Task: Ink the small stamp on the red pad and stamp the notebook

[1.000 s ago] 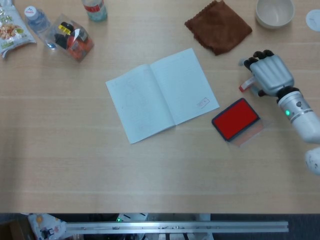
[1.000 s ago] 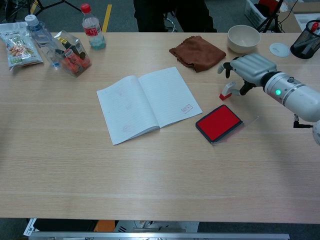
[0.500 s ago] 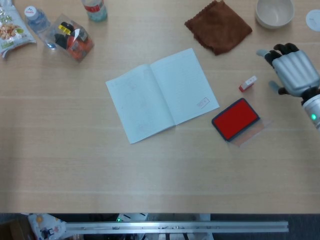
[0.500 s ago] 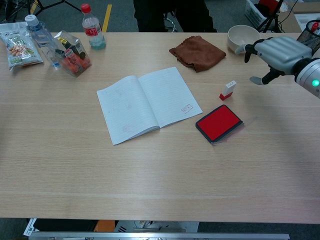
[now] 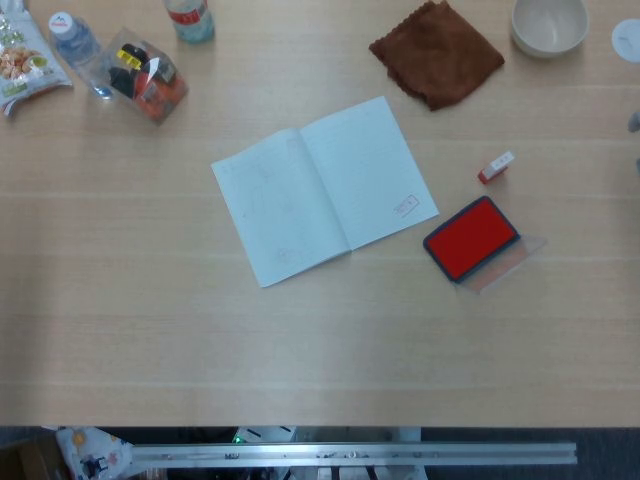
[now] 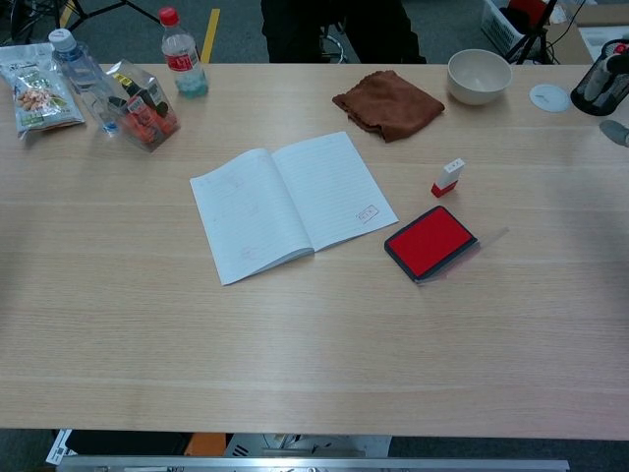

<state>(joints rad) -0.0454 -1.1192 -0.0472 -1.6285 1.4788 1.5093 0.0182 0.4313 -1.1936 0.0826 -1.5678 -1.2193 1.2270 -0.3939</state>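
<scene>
Red-based stamp (image 6: 447, 177) now stands alone beyond the ink pad (image 6: 429, 241); I've pulled my right hand (image 6: 616, 131) away, finger spread unreadable; notebook (image 6: 293, 202) already marked

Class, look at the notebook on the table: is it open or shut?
Open. The notebook lies flat with two pages spread either side of its centre fold, a small stamp mark on one page.

Office or lab workroom: pale wooden desk (image 6: 295, 334), mesh pen holder (image 6: 601, 87), floor marking tape (image 6: 210, 29).
</scene>
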